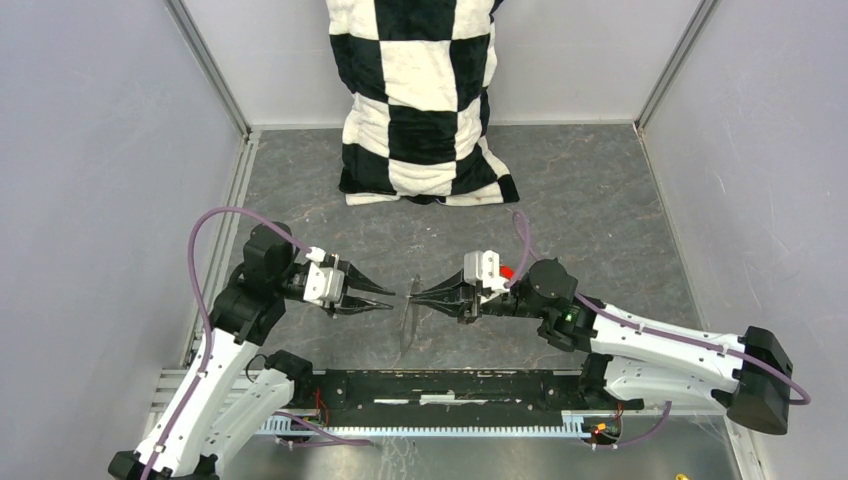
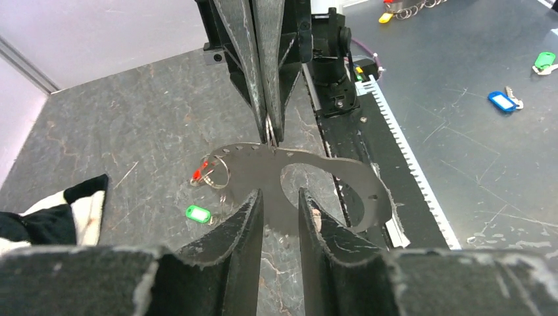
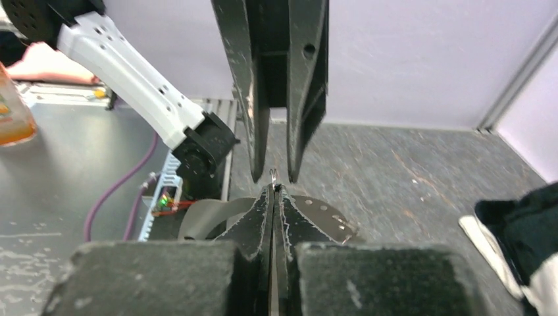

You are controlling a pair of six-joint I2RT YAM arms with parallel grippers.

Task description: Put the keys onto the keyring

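**Keyring hanging from one gripper, both keys down on the counter**

The right gripper (image 1: pixel 413 294) is pinched fully closed on the top edge of the keyring (image 2: pixel 247 168). From the left wrist cam it looks like a flat grey band with a row of small holes. It curves round an oval opening and hangs under the tips. The left gripper (image 1: pixel 390 298) sits nearly tip to tip with the right one, jaws partly apart, with nothing in them that I can see.

The red-headed key (image 2: pixel 199 172) and the green-headed key (image 2: pixel 197 214) lie on the counter (image 1: pixel 580 200), left of centre in that same cam. They're just beside the band's left end, red above green.

What blocks what:
- **Left wrist cam:** the left fingers (image 2: pixel 250 224) cover the band's lower edge.
- **Right wrist cam:** its own closed fingers hide nearly all of the keyring, leaving only grey bits on either side.
- **Top cam:** the keyring is only a thin grey sliver mid-frame, and I can't make out the keys.

Other things around: a checkered cushion (image 1: pixel 425 100) is at top centre and a black rail (image 1: pixel 450 385) runs along the bottom. Only the left wrist cam catches a blue tag (image 2: pixel 503 101) and a green tag (image 2: pixel 543 60) at upper right, past the rail.
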